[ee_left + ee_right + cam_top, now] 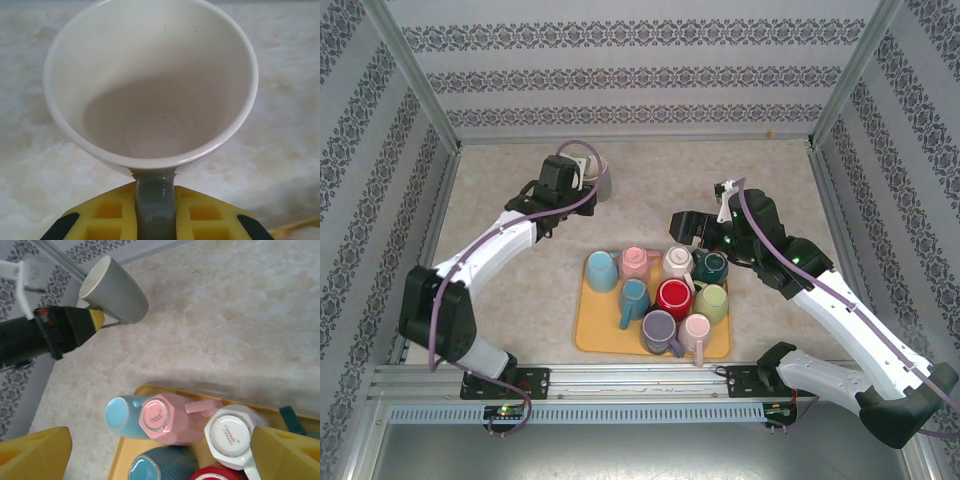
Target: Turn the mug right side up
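**mugfan:** Starting at the left. Seeing the left gripper (582, 183) a bit left of the table's centre, just beyond the far left corner of the yellow tray (595, 335)?

**armwatch:** Yep. Clamped tight on the handle of the grey mug (598, 180), white inside. From the left wrist, looking straight into the open mouth, with the handle pinched between the yellow pads (112, 220). From the right wrist, held tilted, rim aimed up toward the patterned wall. Can't tell whether touching the table or held above it.

**mugfan:** And moving right, onto the tray?

**armwatch:** Packed with mugs. Along the far row: light blue mug (602, 271), pink mug (638, 263), white mug (677, 262), all three bottoms-up going by the right wrist view. Then a dark teal mug (711, 266) at the far right corner. Another row or two closer in, red, purple and green among them.

**mugfan:** Right gripper?

**armwatch:** Right gripper (688, 232) hovering over the tray's far edge, near the white and dark teal mugs. Spread wide open, gripping nothing.
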### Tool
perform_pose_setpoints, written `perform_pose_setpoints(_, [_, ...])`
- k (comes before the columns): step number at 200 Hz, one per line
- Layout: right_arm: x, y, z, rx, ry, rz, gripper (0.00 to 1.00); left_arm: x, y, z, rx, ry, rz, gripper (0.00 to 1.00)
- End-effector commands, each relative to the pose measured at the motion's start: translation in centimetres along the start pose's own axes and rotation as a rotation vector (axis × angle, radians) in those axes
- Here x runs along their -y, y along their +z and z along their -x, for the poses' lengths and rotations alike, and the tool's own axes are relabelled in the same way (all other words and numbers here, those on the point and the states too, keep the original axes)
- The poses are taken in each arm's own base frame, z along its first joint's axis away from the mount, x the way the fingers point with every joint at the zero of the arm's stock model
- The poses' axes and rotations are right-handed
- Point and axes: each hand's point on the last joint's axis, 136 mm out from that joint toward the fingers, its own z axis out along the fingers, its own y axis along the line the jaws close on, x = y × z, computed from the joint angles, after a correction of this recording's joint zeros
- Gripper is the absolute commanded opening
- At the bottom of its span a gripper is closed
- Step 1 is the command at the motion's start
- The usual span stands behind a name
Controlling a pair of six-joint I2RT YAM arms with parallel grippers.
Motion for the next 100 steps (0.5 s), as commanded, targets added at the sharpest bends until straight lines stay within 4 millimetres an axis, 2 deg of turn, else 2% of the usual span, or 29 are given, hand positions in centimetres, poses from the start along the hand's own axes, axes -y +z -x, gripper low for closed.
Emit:
perform_pose_setpoints(1, [0.0, -0.6, -0.6, -0.024, -0.065, -0.006, 0.91, -2.8, 0.3, 5.0, 0.156, 0.015, 0.082, 0.0])
perform_pose_setpoints(12, [0.1, -0.6, -0.8, -0.029, -0.071, -0.007, 0.91, -3.8, 1.3, 5.1, 0.151, 0.022, 0.115, 0.0])
perform_pose_setpoints(50, [0.5, -0.3, -1.7, -0.057, -0.081, -0.01, 0.92, -5.3, 5.3, 4.9, 0.126, 0.066, 0.18, 0.0])
perform_pose_setpoints(100, [0.7, 0.3, -2.1, -0.066, -0.072, -0.008, 0.91, -7.4, 8.8, 5.3, 0.098, 0.044, 0.211, 0.0])
